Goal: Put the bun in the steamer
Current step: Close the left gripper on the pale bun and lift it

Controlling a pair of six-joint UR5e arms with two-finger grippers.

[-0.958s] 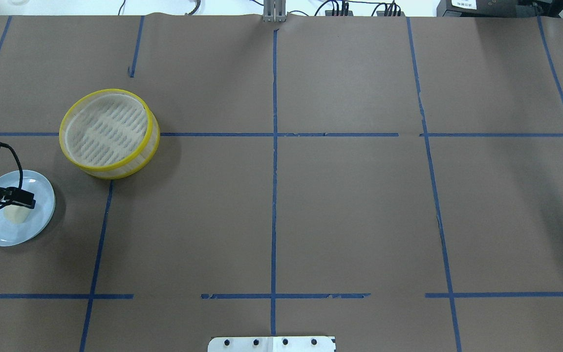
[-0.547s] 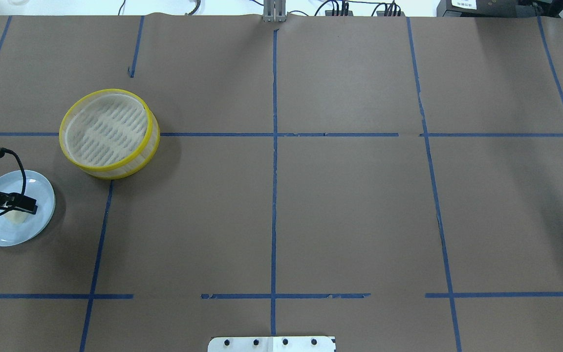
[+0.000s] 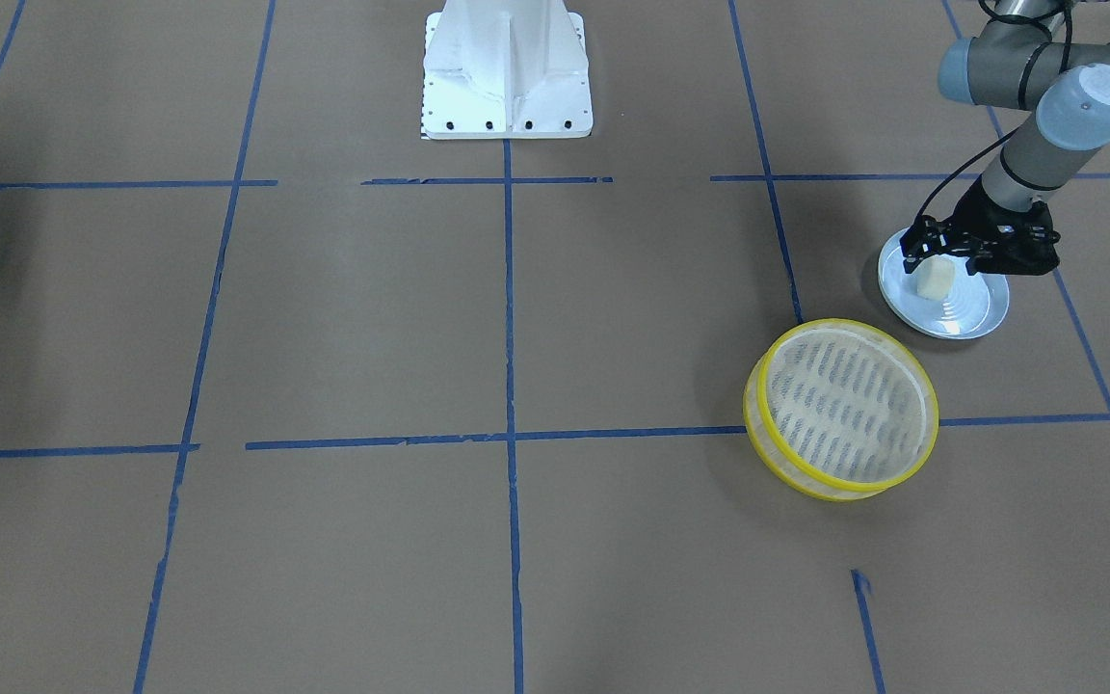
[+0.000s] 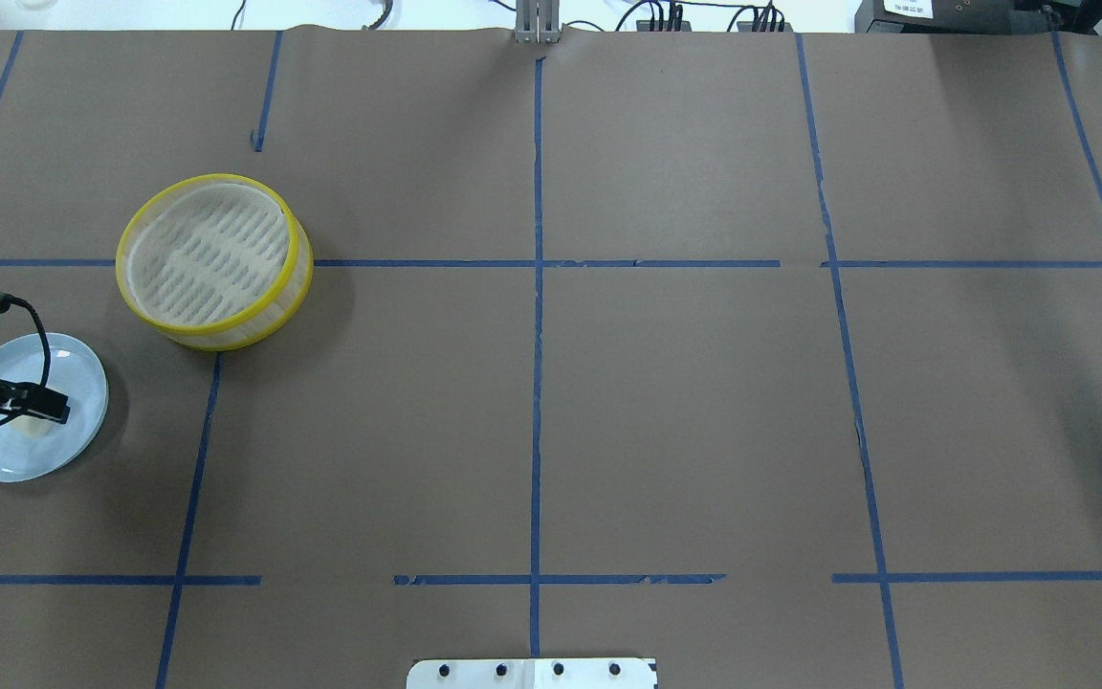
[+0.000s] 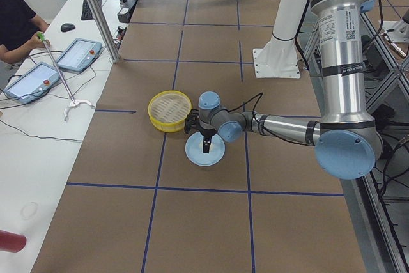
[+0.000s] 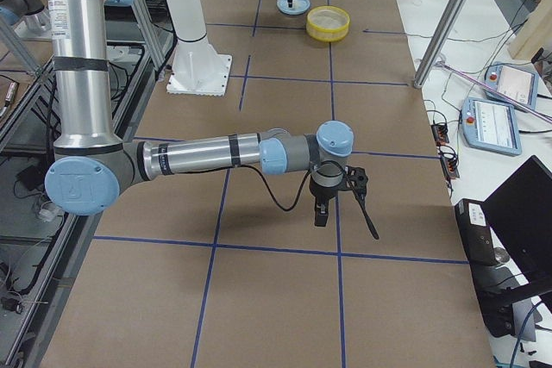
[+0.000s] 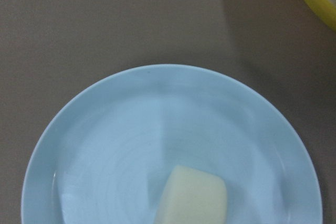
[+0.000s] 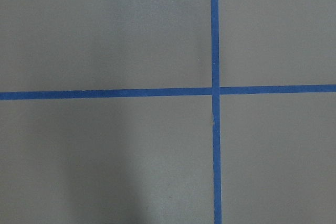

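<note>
The bun (image 3: 936, 280) is a small cream lump lying on the pale blue plate (image 3: 974, 313) at the table's left edge. My left gripper (image 3: 942, 258) hangs just above it, open, with a finger to either side of the bun. In the overhead view the gripper (image 4: 34, 410) covers most of the bun (image 4: 33, 428). The left wrist view shows the bun (image 7: 194, 195) at the bottom edge on the plate (image 7: 131, 119). The yellow-rimmed steamer (image 4: 297, 273) stands empty beyond the plate. My right gripper (image 6: 321, 213) hovers low over bare table far to the right; I cannot tell whether it is open.
Brown paper with a grid of blue tape lines (image 4: 537, 316) covers the table. The robot's white base (image 3: 507, 67) is at the near middle edge. Operators' tablets (image 5: 64, 62) lie on a side desk beyond the table.
My left gripper has come down over the bun and now covers more of it in the overhead view. The bun, plate and steamer have not moved.
</note>
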